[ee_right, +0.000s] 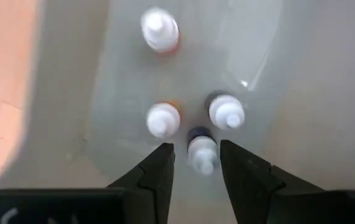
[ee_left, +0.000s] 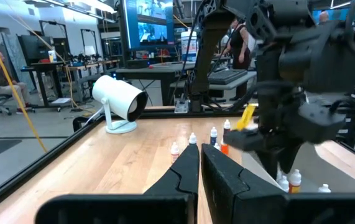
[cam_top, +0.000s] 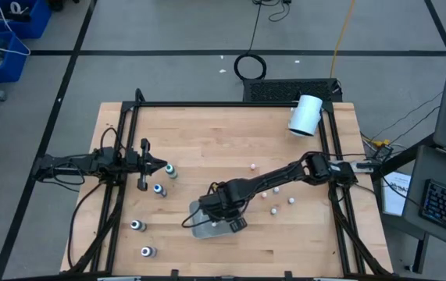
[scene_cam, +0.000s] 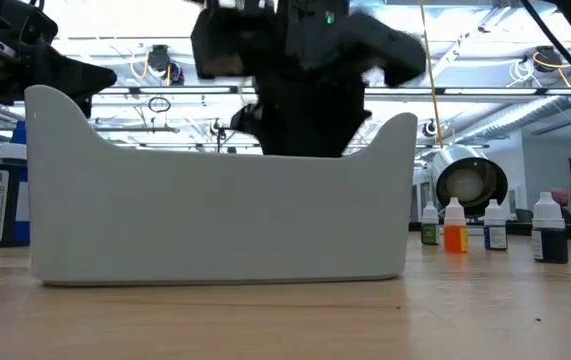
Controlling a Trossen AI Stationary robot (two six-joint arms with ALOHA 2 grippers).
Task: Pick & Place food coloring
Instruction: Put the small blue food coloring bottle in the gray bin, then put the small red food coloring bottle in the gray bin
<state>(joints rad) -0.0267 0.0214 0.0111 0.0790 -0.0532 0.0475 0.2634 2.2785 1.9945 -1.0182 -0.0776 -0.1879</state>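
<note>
My right gripper (ee_right: 196, 163) hangs open over the light grey tray (cam_top: 204, 224), pointing down into it. Several small bottles stand upright on the tray floor. One with a dark blue body (ee_right: 202, 153) stands between the two fingers, with a gap on either side. Others stand just beyond it (ee_right: 163, 119) (ee_right: 227, 112). More whitish bottles (cam_top: 276, 190) stand on the table to the right of the tray. Dark-bodied bottles (cam_top: 159, 190) (cam_top: 137, 225) stand at the left. My left gripper (cam_top: 164, 166) waits shut near the table's left edge, a dark-bodied bottle (cam_top: 172, 171) just past its tips.
A big white cylinder (cam_top: 305, 115) lies at the far right corner. Black frame rails (cam_top: 121, 156) run along the table's left and right sides. In the low view the tray's wall (scene_cam: 215, 210) fills the front, with bottles (scene_cam: 454, 225) standing to its right.
</note>
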